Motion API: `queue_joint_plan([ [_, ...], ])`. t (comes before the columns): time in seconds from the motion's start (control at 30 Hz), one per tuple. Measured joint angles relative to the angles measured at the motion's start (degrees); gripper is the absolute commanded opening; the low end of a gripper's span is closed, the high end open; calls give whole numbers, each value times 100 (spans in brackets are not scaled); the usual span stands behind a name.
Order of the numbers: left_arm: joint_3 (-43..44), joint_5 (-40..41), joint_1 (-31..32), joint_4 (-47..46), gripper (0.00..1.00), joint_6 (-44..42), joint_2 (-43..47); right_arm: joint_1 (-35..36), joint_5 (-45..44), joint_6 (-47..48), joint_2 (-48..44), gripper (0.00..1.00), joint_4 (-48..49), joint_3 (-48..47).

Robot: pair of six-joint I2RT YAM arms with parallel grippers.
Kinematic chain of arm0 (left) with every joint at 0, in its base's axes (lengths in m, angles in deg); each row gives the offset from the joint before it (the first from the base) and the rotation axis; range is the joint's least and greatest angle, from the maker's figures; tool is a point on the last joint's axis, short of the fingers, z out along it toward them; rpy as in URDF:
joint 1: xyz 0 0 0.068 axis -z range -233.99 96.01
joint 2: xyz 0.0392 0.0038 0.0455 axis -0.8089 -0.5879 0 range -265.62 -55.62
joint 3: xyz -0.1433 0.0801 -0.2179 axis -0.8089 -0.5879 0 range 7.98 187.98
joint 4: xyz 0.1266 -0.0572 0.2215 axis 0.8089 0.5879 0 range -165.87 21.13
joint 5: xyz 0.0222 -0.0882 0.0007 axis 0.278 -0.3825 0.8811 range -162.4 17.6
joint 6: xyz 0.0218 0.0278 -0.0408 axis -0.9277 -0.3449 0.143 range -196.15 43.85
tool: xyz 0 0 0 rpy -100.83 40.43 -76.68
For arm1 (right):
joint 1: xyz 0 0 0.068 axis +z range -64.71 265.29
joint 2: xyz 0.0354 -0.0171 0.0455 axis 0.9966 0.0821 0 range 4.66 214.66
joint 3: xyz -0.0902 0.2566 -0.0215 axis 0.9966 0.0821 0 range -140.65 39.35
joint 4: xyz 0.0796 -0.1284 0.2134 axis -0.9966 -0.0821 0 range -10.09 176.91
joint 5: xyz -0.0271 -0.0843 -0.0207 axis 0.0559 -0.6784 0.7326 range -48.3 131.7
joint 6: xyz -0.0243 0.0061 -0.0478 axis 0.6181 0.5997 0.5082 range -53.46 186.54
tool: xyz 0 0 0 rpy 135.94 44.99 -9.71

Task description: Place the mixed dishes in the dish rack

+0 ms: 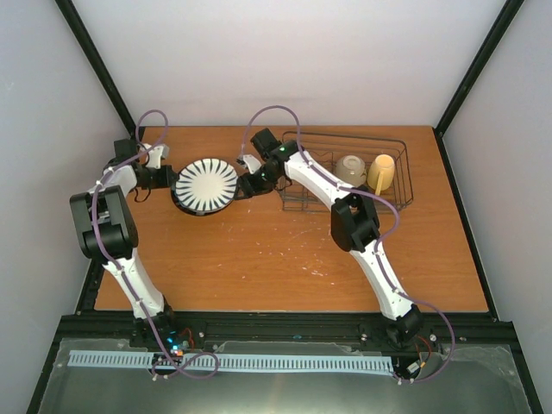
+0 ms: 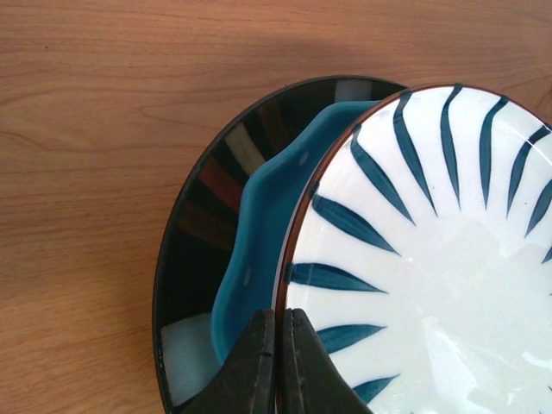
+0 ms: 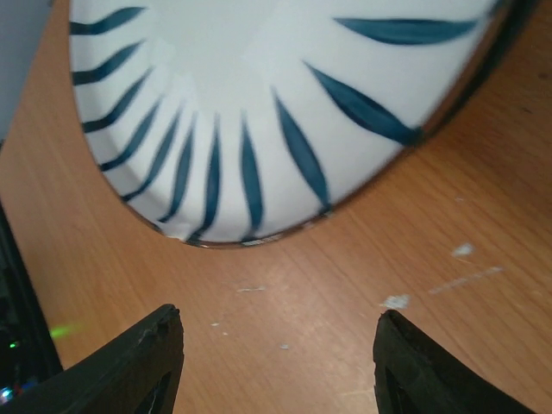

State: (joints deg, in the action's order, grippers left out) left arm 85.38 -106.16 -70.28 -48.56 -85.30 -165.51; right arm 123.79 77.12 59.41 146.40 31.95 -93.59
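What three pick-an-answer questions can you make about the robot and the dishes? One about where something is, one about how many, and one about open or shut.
1. Where is the pale yellow mug?
A) on a shelf
B) inside the dark wire dish rack
C) on the floor

2. How many dishes sit in the rack?
A) none
B) two
C) five

3. How is the right gripper?
A) open
B) shut on a spoon
C) shut on a cup

Answers:
1 B: the mug sits in the rack, beside the beige cup.
2 B: only the cup and the mug are in it.
3 A: its fingers stand wide apart in front of the white plate with dark blue stripes.
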Motion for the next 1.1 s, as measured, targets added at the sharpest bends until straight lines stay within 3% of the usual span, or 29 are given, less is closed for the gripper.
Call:
queue_joint_plan([
  [0.3, 0, -221, -7, -153, 1, 72, -79, -17, -295, -238, 457, 60, -190, -872],
  [0.63, -343, -476, -28, -516, 1, 219, -52, -17, -236, -540, 868, 56, -225, -1134],
  [0.97, -433, -507, 57, -741, 1, 295, -52, -46, -17, -990, 890, 34, 61, -1147],
  [1.1, -417, -372, 155, -826, 1, 295, -52, -125, 118, -1198, 940, 15, 96, -1147],
])
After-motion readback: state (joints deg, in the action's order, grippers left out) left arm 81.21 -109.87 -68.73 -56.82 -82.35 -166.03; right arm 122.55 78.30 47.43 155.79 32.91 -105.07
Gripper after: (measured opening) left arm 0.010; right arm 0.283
